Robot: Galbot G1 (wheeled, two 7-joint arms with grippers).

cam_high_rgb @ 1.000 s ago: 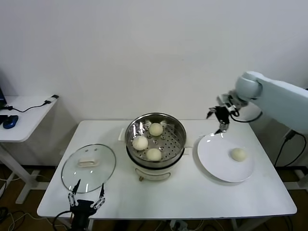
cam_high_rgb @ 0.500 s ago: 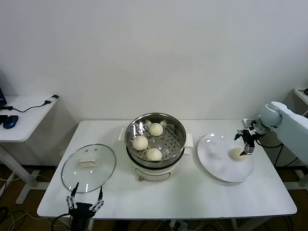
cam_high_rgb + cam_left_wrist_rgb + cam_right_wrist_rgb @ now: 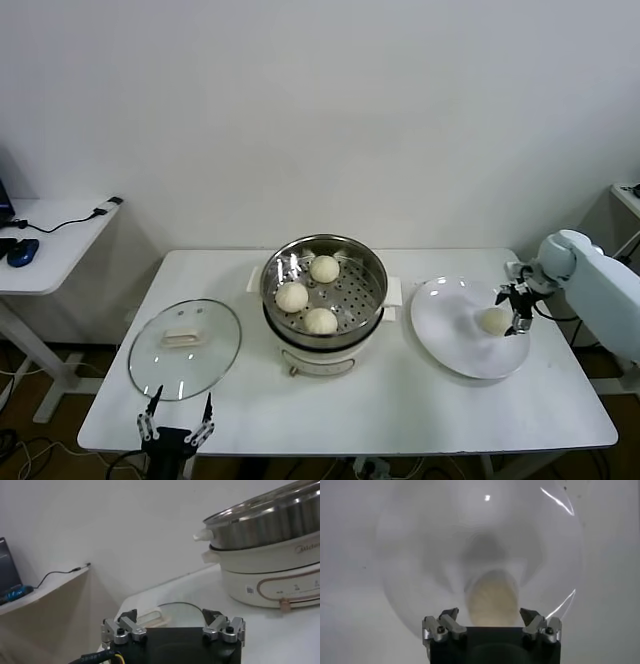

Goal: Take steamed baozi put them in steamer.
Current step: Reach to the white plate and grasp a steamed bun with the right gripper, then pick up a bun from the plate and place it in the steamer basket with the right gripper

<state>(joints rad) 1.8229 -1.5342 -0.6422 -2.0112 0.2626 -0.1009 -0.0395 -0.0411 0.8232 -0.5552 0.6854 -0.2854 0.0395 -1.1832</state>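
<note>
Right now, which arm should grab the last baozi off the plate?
Right. The right gripper is open at the baozi on the plate. The left gripper is parked by the lid, across the steamer.

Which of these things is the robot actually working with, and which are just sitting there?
In use: last baozi on the white plate; open right end effector at that bun.

Lying about: three baozi in the steamer; glass lid; side table; idle left end effector.

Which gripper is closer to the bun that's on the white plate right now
The right. The right gripper is open right at the bun on the plate, fingers on either side. The left gripper is parked open at the table's near edge, by the glass lid.
</note>
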